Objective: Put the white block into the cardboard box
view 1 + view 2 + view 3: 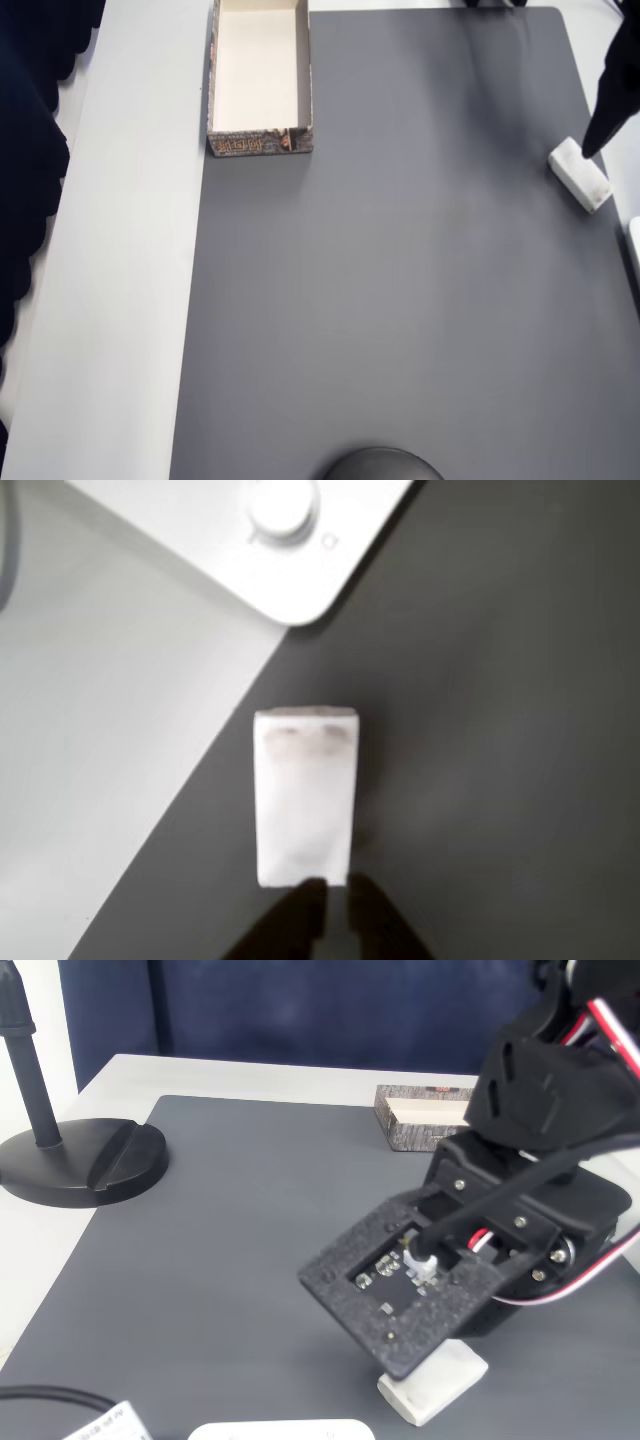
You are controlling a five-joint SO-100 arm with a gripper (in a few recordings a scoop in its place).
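Near the right edge of the dark grey mat (400,300) in the overhead view lies the small plain white rectangular block (580,173), flat on the mat and set at a diagonal. Block also shows in the wrist view (305,795), long axis running up-down, and in the fixed view (433,1384), partly hidden under the black arm.

Hand (328,892): two dark fingertips enter from the bottom edge of the wrist view, w/ only a thin gap between them. Tips sit at the near short end of the block, at or just over its edge; contact cannot be confirmed. Jaws are narrow, nearly closed, w/ nothing between them. Overhead view shows a dark pointed tip (598,140) just beside the upper end of the block.

Long shallow cardboard box w/ cream-white interior and brown-grey patterned outer walls (260,143): positioned at the top of the overhead view, straddling the left edge of the mat and the white tabletop (130,300). Box is well apart from the block, approx. the full mat width between them. Fixed view shows the box (405,1130) at the far side of the mat, partly behind the arm.

Other items:
- White rounded device w/ a round button (280,540), on the tabletop just beyond the mat edge, near the block.
- Black round stand base w/ upright post (80,1160), at the left of the fixed view.
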